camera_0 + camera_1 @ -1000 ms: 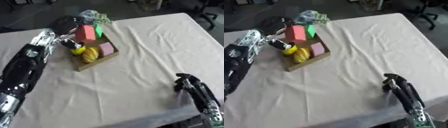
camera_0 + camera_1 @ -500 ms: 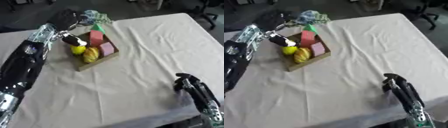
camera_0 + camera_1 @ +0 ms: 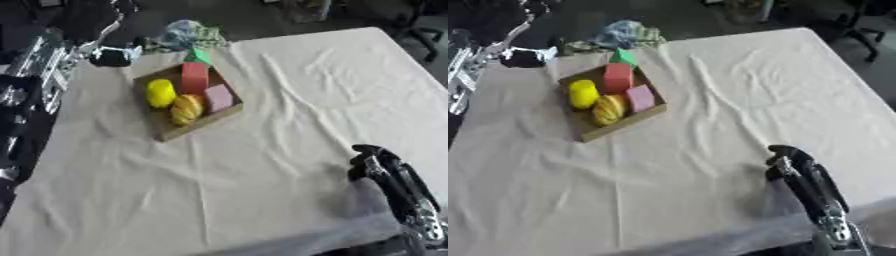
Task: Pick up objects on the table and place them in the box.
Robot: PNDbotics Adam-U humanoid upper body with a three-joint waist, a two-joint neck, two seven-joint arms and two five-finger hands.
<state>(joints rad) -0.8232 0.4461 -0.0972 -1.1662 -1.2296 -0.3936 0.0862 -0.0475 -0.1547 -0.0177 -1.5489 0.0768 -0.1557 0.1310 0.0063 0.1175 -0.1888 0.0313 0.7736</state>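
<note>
A brown cardboard box [image 3: 166, 131] stands on the white tablecloth at the upper left. In it lie a yellow round object [image 3: 160, 93], an orange ribbed object [image 3: 185, 108], a pink block [image 3: 218, 97], a red block [image 3: 194, 77] and a green piece [image 3: 198, 55] at the far corner. My left hand [image 3: 112, 56] hovers left of and behind the box, clear of it, dark and blurred. My right hand [image 3: 794, 165] rests open near the lower right corner, fingers forward, holding nothing.
A crumpled blue-green bundle [image 3: 187, 34] lies at the table's far edge just behind the box. The white cloth [image 3: 289, 100] is wrinkled. A chair [image 3: 426, 27] stands beyond the far right corner. The table's front edge runs along the bottom.
My left hand has pulled away from over the box, up and to the left. The red block it carried now lies in the box. The right hand has stayed put.
</note>
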